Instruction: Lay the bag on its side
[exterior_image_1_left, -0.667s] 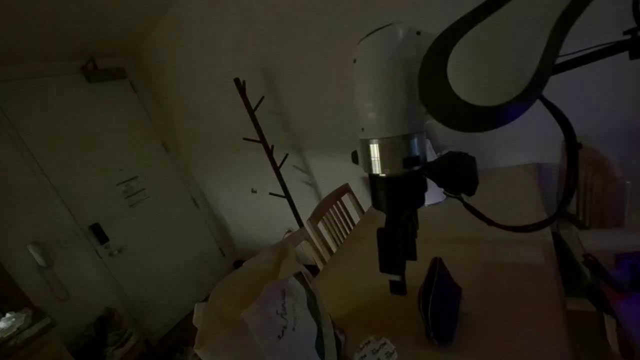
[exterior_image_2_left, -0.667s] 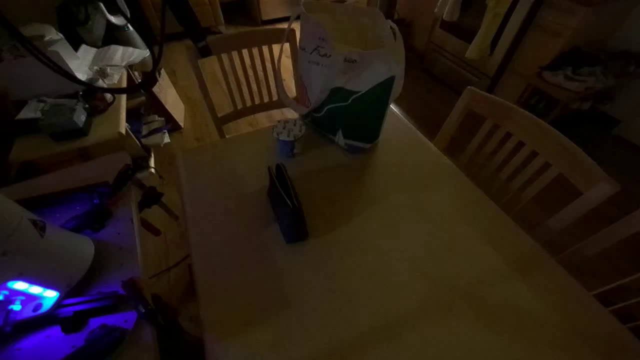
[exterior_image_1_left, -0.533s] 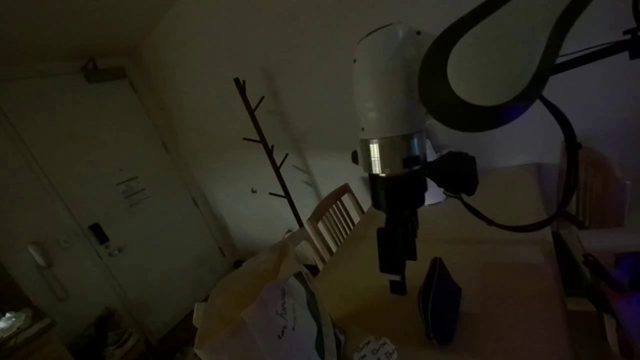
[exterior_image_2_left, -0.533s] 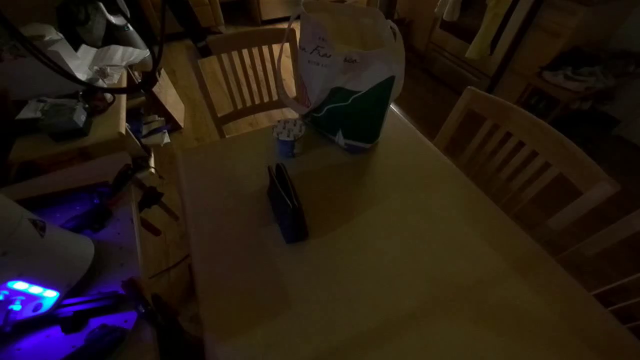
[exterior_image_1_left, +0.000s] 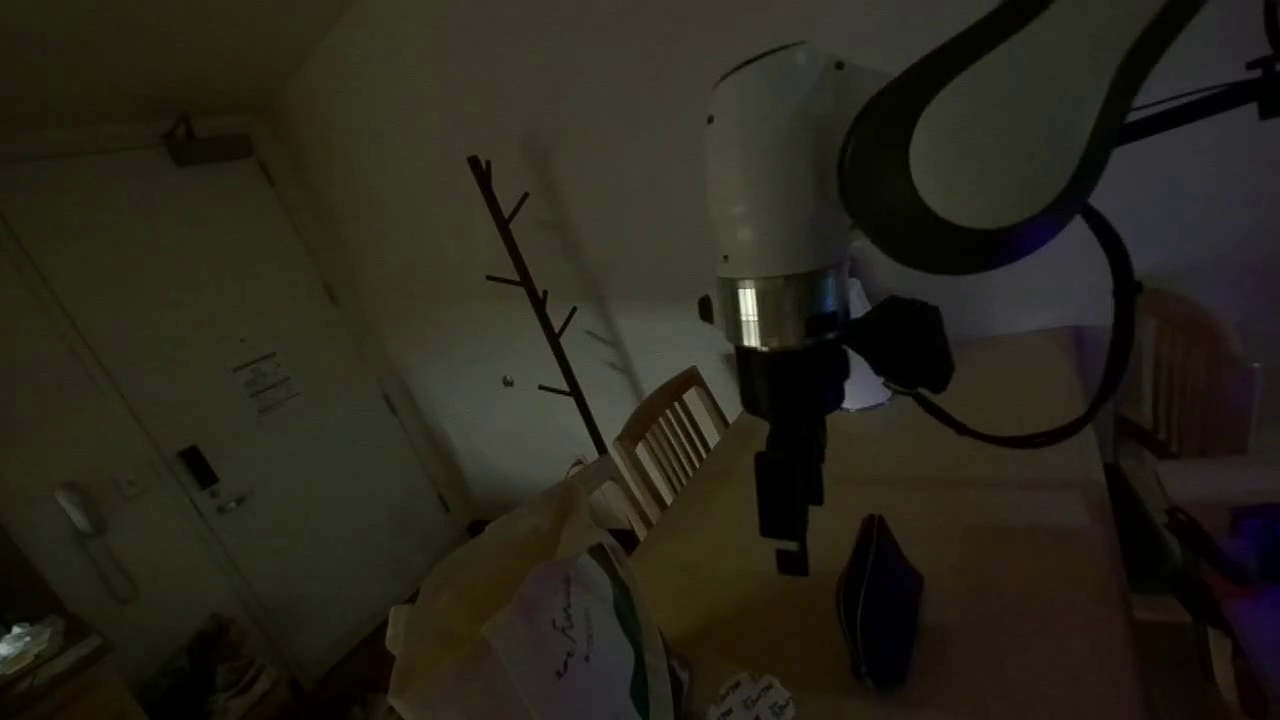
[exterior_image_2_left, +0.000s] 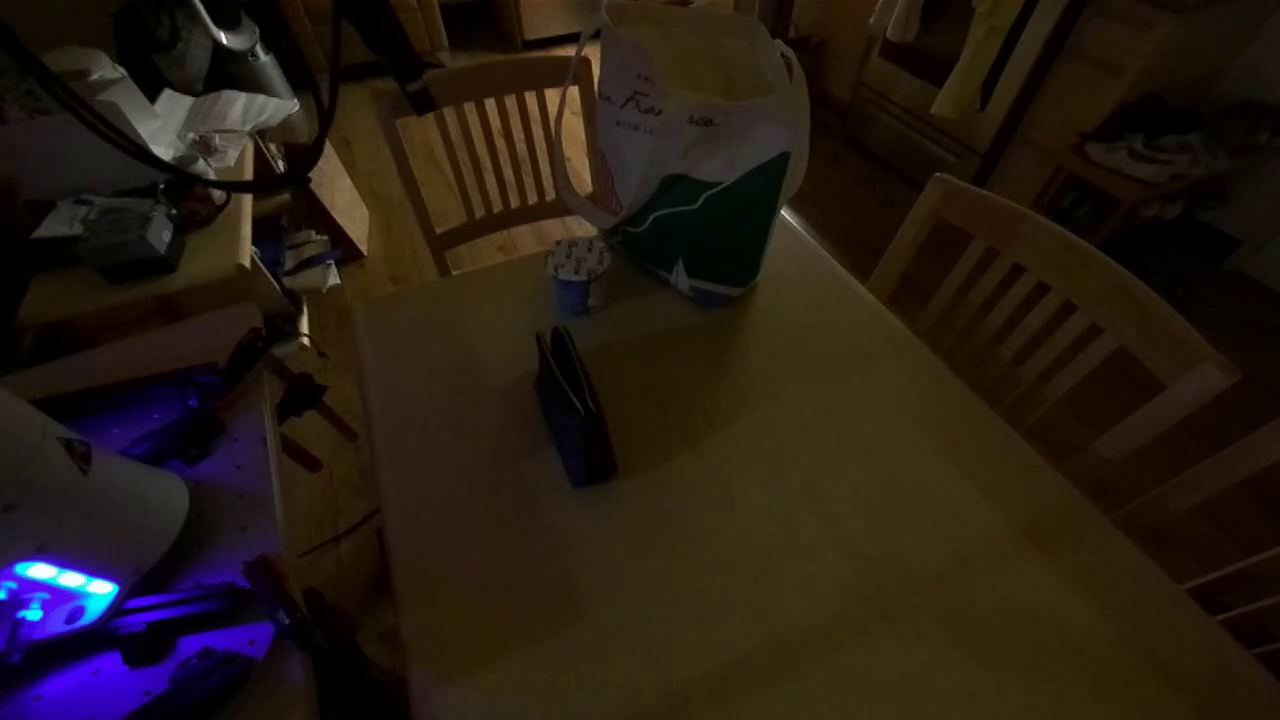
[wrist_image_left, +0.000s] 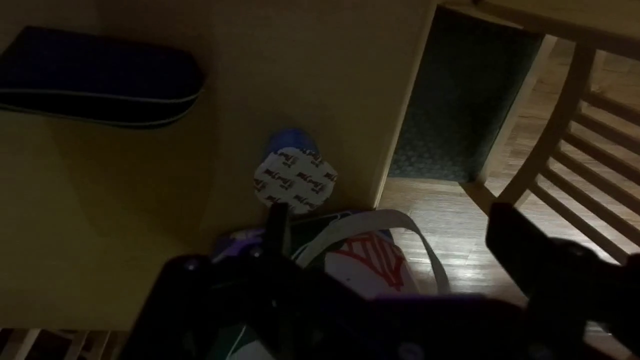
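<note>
Since the earlier frame, my black gripper (wrist_image_left: 390, 212) has shifted slightly upward in an exterior view; from the wrist I see its jaws standing wide apart. The small dark navy-blue soft-sided bag (exterior_image_2_left: 583, 440) has stayed put, upright on the light wooden table (exterior_image_2_left: 800, 500), its pale-edged top slit facing up. From an exterior view I read its long axis as pointing roughly toward the round blue cup (exterior_image_2_left: 575, 295); across my wrist view it runs left to right, the left end cut off. I count one such bag; one cup, topped by a flat pale lid (wrist_image_left: 296, 181) with reddish print; one large white-and-green strap-handled shopping bag (exterior_image_2_left: 690, 200) close beside the cup; and, in an exterior view, three slatted wooden chairs (exterior_image_2_left: 1110, 300).
</note>
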